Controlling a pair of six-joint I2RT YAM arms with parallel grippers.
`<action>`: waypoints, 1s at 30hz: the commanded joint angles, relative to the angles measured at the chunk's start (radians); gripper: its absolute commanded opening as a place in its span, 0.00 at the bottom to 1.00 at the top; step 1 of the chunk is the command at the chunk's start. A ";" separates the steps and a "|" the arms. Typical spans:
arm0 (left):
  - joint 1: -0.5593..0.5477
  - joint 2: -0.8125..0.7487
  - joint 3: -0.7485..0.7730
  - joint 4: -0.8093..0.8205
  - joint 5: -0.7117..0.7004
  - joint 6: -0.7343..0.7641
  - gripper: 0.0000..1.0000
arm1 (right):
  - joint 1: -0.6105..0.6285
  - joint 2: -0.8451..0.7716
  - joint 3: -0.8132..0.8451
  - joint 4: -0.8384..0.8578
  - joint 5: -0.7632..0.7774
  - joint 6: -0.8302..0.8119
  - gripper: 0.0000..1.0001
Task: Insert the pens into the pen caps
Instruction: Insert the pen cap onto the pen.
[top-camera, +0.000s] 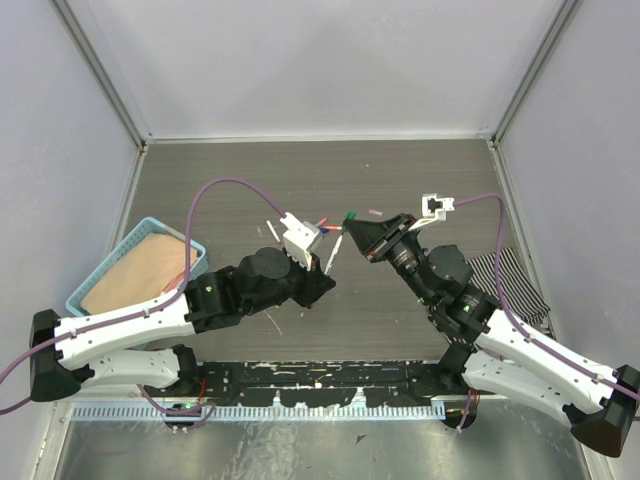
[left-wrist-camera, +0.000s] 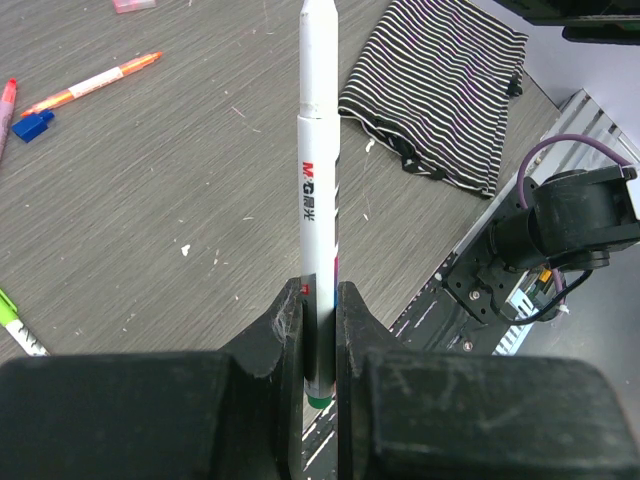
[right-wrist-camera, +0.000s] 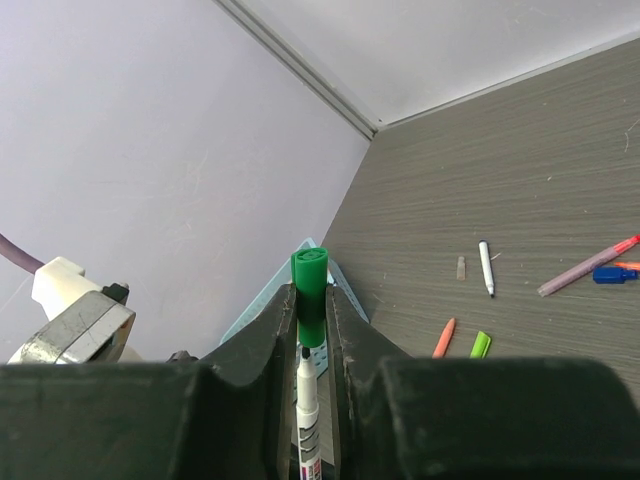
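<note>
The left gripper (left-wrist-camera: 318, 312) is closed firmly on a white-barrelled pen (left-wrist-camera: 318, 200). The pen is clamped near its green rear end, so that most of the barrel stands out beyond the fingers. The right gripper (right-wrist-camera: 311, 302) is closed on a green cap (right-wrist-camera: 311, 268), which is held by its lower half with the closed top pointing away from the wrist. In the right wrist view the dark tip of the pen is seen between the right fingers, directly under the open mouth of the cap; whether it touches the rim cannot be told. The step in hand is judged to be the joining of this pen with its cap, in the air above the table (top-camera: 300, 170). To do it well, pen and cap should be kept on one line, and the pen should be pushed slowly along its own axis until the cap is seated. A tilt could make the tip catch on the rim or make the cap slip out of the fingers. Neither grip should be loosened during the push. Farther out, an orange pen (left-wrist-camera: 95, 83), a blue cap (left-wrist-camera: 33, 125) and a striped cloth (left-wrist-camera: 440, 90) are lying on the table.
</note>
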 joint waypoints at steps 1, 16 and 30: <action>-0.006 -0.001 0.001 0.024 -0.005 0.005 0.00 | 0.002 -0.007 0.034 0.028 -0.012 -0.002 0.01; -0.005 -0.007 -0.004 0.020 -0.019 0.001 0.00 | 0.002 -0.002 0.024 0.012 -0.087 0.008 0.01; -0.005 -0.016 -0.004 0.032 -0.049 -0.007 0.00 | 0.002 0.005 -0.001 -0.014 -0.152 0.027 0.02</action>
